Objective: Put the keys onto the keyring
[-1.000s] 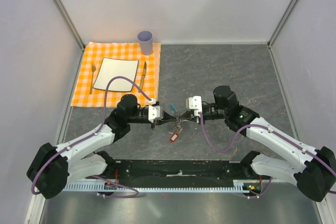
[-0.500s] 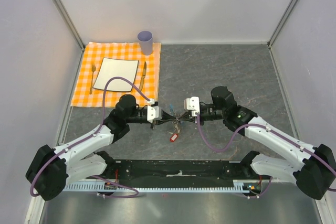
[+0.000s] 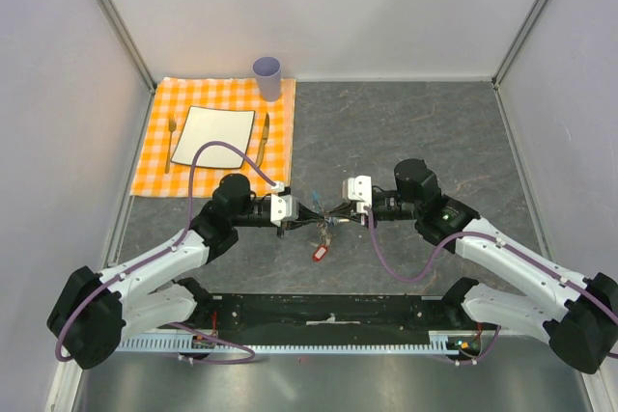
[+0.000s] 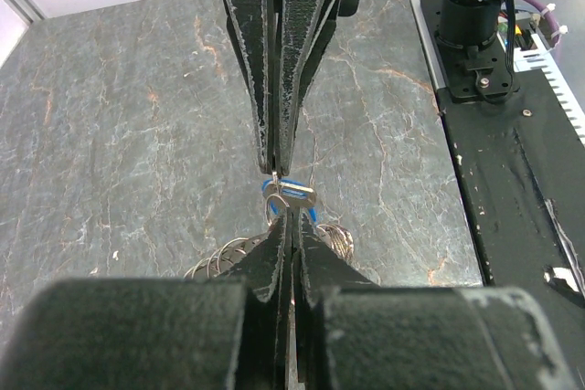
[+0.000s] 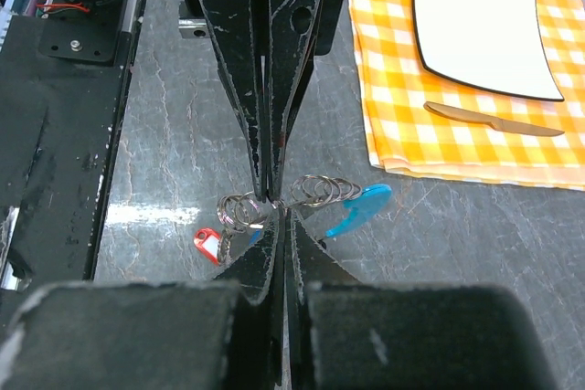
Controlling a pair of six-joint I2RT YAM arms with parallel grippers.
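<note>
Stone tabletop [image 3: 406, 132]; left end effector [image 4: 289, 214], right end effector [image 5: 278, 213] both pinched shut, seemingly on keyring [image 5: 320, 191].

Top view: keyring [image 3: 325, 216] and keys [image 3: 320, 251] were too small to tell what was threaded. Left wrist: left gripper's fingers [image 4: 265, 271] were blurred, hid most of the keyring. Right wrist: blue key tag [image 5: 257, 237] showed plainly beside the rings; placemat [image 5: 402, 116] ran off frame.

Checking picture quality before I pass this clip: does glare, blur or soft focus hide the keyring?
Top external: even light, sharp, but the keyring is tiny. Left wrist: near foreground blurred, keyring mostly hidden behind the fingers. Right wrist: foreground blurred too, a glare streak on the table, cyan clasp sharp.
</note>
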